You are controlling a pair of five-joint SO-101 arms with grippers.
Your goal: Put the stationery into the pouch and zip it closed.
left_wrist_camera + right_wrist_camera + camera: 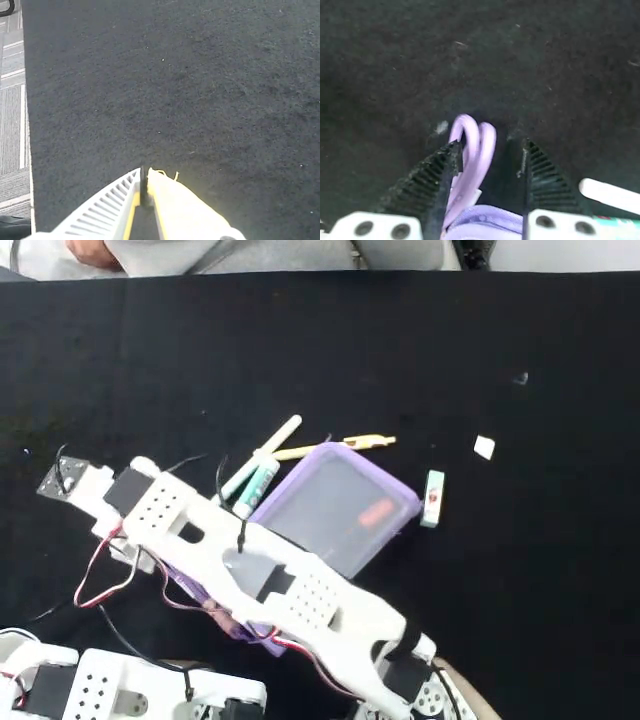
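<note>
Lying between parted jaws of right gripper (pixel 490 145): purple pouch loop (pixel 470 131).

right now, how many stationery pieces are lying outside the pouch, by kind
pens or markers: 3, namely white pen, teal-and-white marker, yellow pen
eraser in a teal sleeve: 1
small white piece: 1
total: 5

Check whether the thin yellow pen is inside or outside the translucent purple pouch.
Outside. The yellow pen lies on the black table at the far corner of the pouch, next to a white marker.
</note>
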